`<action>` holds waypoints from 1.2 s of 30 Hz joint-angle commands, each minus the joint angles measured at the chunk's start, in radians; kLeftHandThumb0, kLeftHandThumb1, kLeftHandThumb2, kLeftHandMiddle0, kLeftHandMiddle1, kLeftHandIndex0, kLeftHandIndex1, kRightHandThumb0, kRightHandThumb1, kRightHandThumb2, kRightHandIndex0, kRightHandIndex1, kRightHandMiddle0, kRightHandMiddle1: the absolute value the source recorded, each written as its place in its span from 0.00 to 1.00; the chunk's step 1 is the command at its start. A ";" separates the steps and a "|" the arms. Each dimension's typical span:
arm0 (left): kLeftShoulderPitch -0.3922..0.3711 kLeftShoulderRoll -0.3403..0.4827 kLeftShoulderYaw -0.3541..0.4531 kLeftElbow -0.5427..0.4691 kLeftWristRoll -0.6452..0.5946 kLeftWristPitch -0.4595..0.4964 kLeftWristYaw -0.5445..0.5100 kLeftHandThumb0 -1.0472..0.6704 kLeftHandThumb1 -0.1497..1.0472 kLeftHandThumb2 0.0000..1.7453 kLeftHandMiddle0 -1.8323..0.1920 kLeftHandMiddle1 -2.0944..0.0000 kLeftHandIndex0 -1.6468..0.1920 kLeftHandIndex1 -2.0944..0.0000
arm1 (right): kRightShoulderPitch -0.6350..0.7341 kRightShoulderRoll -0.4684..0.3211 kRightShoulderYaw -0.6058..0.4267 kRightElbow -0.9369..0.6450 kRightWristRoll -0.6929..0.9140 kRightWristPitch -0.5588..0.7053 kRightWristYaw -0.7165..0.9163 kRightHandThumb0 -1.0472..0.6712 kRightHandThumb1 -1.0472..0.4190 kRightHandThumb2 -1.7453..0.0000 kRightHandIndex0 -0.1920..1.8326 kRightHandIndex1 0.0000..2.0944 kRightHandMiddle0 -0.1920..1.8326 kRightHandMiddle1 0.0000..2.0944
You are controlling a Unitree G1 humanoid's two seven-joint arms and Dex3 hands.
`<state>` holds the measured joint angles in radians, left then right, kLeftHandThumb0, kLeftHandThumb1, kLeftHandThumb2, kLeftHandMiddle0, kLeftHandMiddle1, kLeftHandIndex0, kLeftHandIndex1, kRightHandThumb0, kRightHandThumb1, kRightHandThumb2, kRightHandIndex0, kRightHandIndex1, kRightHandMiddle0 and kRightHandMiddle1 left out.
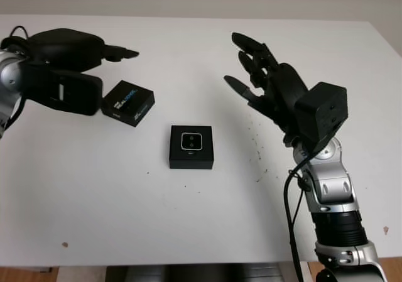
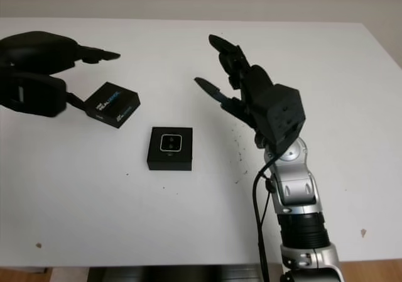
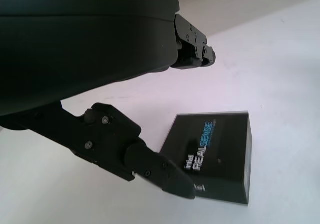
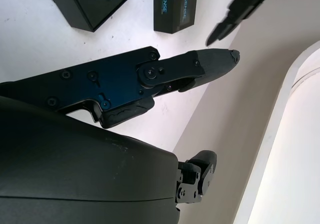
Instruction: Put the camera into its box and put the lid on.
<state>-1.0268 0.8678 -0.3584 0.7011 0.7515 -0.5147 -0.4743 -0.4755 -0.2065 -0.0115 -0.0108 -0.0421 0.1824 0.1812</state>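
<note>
An open black box [image 1: 191,157] sits in the middle of the white table, and a small silver-rimmed camera [image 1: 191,142] lies inside it. The black lid [image 1: 128,103], printed with white and blue lettering, lies flat to the box's upper left. My left hand [image 1: 118,75] hovers over the lid's left side, open. In the left wrist view its thumb tip [image 3: 172,180] is at the lid's [image 3: 215,154] near edge, with the fingers [image 3: 195,54] above it. My right hand [image 1: 246,68] is raised to the right of the box, open and holding nothing.
Several dark specks [image 1: 257,151] dot the table [image 1: 188,225] between the box and my right arm. A small brown mark [image 1: 64,244] lies near the front left edge. The table's far edge meets a pale wall.
</note>
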 commanded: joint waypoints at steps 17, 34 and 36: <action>-0.181 -0.157 -0.233 0.376 0.219 -0.041 0.259 0.31 0.78 0.03 0.91 0.98 0.90 0.98 | 0.003 -0.002 0.000 0.007 -0.009 -0.015 -0.019 0.21 0.00 0.89 0.16 0.03 0.02 0.34; -0.212 -0.199 -0.265 0.523 0.192 0.075 0.298 0.34 0.80 0.03 0.91 0.98 0.91 0.98 | 0.016 -0.010 0.015 0.016 -0.031 -0.027 -0.014 0.21 0.00 0.89 0.16 0.03 0.05 0.31; -0.212 -0.197 -0.263 0.527 0.182 0.076 0.295 0.34 0.80 0.03 0.91 0.98 0.92 0.98 | 0.015 -0.007 0.014 0.021 -0.029 -0.025 -0.015 0.20 0.00 0.89 0.16 0.03 0.05 0.31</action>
<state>-1.2250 0.6666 -0.6200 1.2130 0.9375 -0.4487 -0.1831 -0.4688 -0.2089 0.0040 0.0080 -0.0723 0.1630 0.1671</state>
